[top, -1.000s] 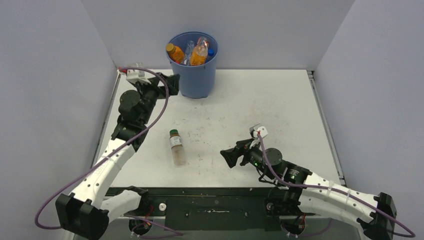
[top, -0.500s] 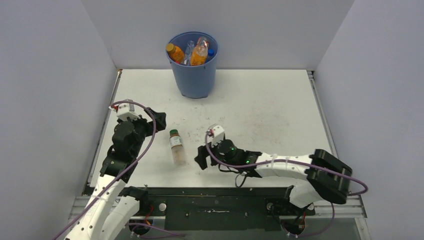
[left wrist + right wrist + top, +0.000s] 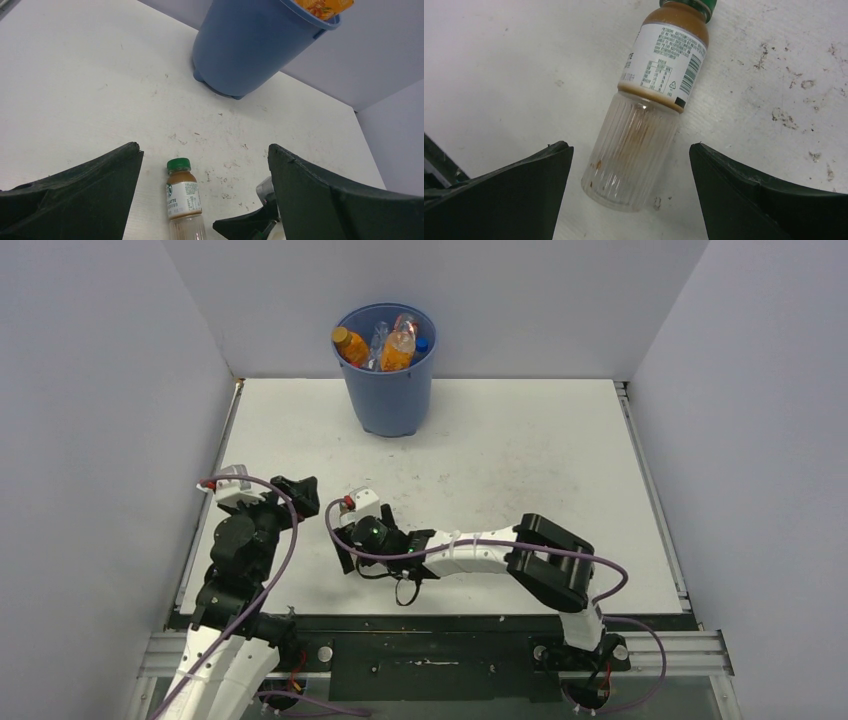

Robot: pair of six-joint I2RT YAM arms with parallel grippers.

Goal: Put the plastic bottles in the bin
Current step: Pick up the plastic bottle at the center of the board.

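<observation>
One small clear bottle with a green cap, a white label and brown residue lies on the white table. It also shows in the left wrist view. My right gripper is open and hangs over the bottle's base end, one finger on each side, not touching it. In the top view the right gripper covers the bottle. My left gripper is open and empty, just left of the bottle, and faces it. The blue bin stands at the back and holds several bottles.
The bin also shows in the left wrist view, with the scuffed white table in front of it. Grey walls close in the table on the left, back and right. The right arm stretches across the near middle of the table.
My right gripper has swept left across the table to the lying bottle. My left arm has drawn back from the bin toward the near left.
</observation>
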